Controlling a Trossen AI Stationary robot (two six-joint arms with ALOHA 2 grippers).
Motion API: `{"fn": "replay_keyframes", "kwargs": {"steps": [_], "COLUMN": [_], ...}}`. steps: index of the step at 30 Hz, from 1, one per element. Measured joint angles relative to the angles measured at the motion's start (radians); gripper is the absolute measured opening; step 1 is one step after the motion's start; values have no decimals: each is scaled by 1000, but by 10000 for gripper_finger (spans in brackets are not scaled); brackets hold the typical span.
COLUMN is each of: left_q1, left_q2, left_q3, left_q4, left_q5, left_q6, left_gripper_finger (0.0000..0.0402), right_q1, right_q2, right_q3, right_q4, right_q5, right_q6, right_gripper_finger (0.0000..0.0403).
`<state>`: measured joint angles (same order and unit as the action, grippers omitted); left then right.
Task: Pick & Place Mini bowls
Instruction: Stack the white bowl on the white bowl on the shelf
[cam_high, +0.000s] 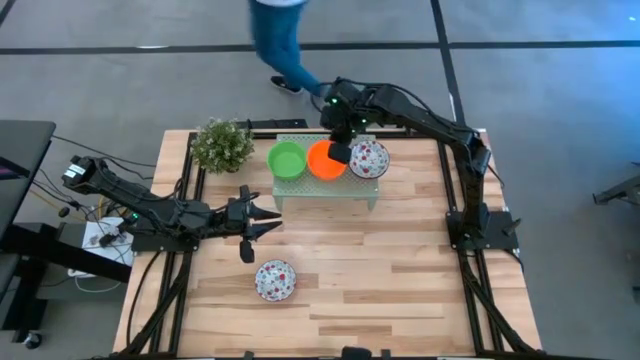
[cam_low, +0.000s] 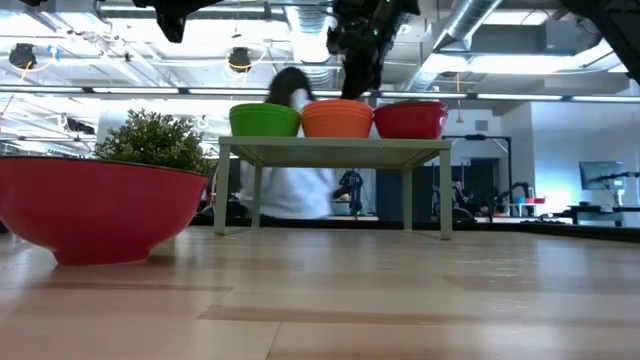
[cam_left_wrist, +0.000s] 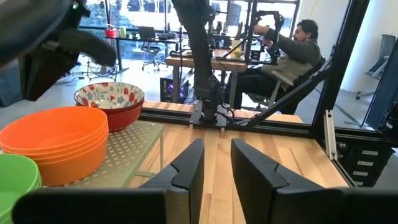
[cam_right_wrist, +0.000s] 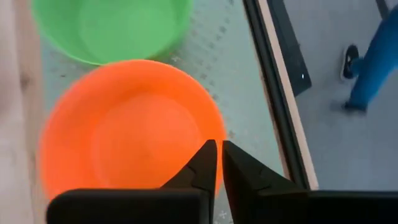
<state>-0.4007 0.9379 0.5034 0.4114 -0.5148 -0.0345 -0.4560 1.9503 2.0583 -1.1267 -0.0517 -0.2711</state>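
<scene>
The right gripper (cam_right_wrist: 217, 163), fingers nearly pressed together, hides part of the orange bowls' (cam_high: 323, 160) rim; the left gripper (cam_high: 268, 222) hovers slightly spread.

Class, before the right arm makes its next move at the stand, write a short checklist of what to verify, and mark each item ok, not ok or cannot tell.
1. Right gripper over the orange plastic bowl stack: ok.
2. Right fingers gripping the orange rim: cannot tell.
3. Green bowls, orange stack and floral bowl on the pale perforated stand: ok.
4. Left gripper clear of the stand, fingers apart: ok.
5. Lone floral bowl on the wooden table, untouched: ok.
6. Person beyond the table's edge: ok.
</scene>
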Motion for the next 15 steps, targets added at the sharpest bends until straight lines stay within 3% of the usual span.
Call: {"fn": "replay_keyframes", "kwargs": {"steps": [9, 12, 15], "left_q1": [-14, -26, -33], "left_q2": [0, 0, 0], "left_q3": [0, 0, 2], "left_q4": [-23, -30, -37], "left_q5": [165, 155, 152], "left_q6": [-146, -178, -192], "left_gripper_finger": [81, 81, 81], "right_q1": [136, 177, 203], "right_q2": [-30, -91, -170], "right_q3": [203, 191, 77], "right_q4": [-78, -133, -132], "right_q5": [-1, -19, -106], "right_q6": [-105, -96, -79], "right_gripper_finger": [2, 3, 1]}}
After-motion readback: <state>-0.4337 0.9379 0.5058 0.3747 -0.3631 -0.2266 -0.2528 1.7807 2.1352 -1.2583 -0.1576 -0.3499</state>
